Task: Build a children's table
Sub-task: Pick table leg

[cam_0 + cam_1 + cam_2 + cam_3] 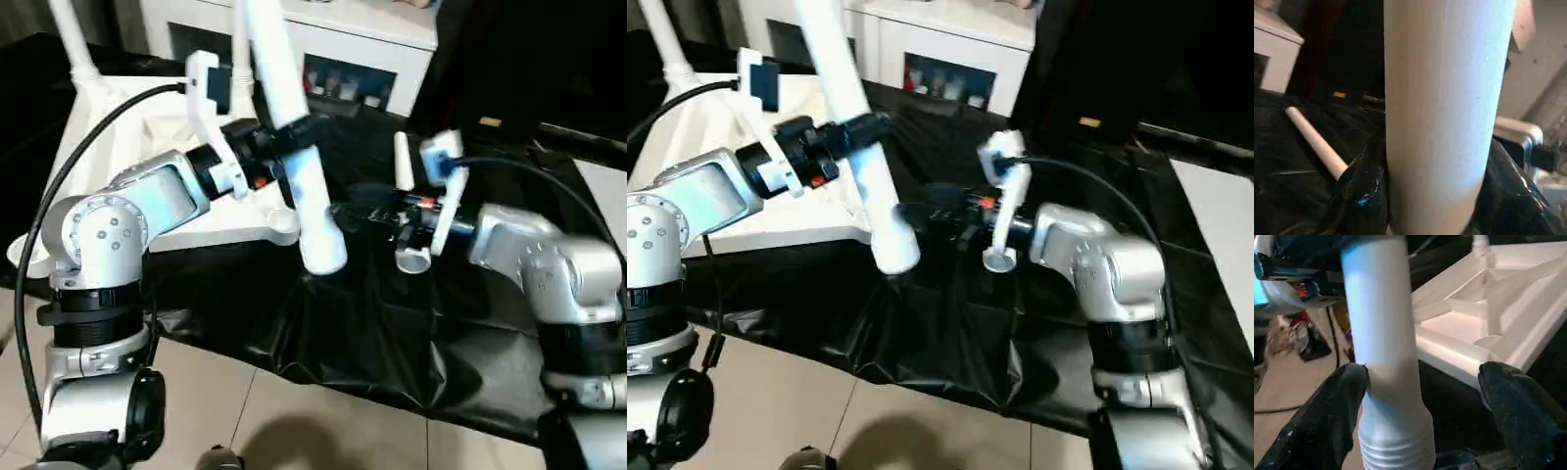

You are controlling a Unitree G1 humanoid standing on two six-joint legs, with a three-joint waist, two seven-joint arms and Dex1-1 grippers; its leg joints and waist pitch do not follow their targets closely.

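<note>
A black sheet (392,333) covers the tabletop, hanging over its near edge above a pale tiled floor (294,411). Behind stands a white cabinet (333,49) with glass doors. The table top (127,157) lies upside down on the sheet at the left, its ribbed underside up; two legs (71,39) already stand in the far corner sockets. A third leg (407,211) lies on the sheet between the arms, its open end toward the near edge, close in front of the right wrist. This same leg is also seen in the left wrist view.

The left pincer (284,132) is clamped around a fourth leg (294,137), at about its middle. Its black fingers (1359,196) press on both sides of the tube. The leg is held off the sheet and tilted, its narrow end rising toward the cabinet, its wide end hanging low over the sheet just beside the table top's near right corner.

The right pincer (1420,396) stands wide open at the lower part of that same leg, above its ribbed end. In the right wrist view one finger (1327,416) touches the tube's side, while the other is well apart from it, with the table top's edge showing in the gap. It holds nothing. From the head views this pincer reaches in from the right, level with the leg's lower half.
</note>
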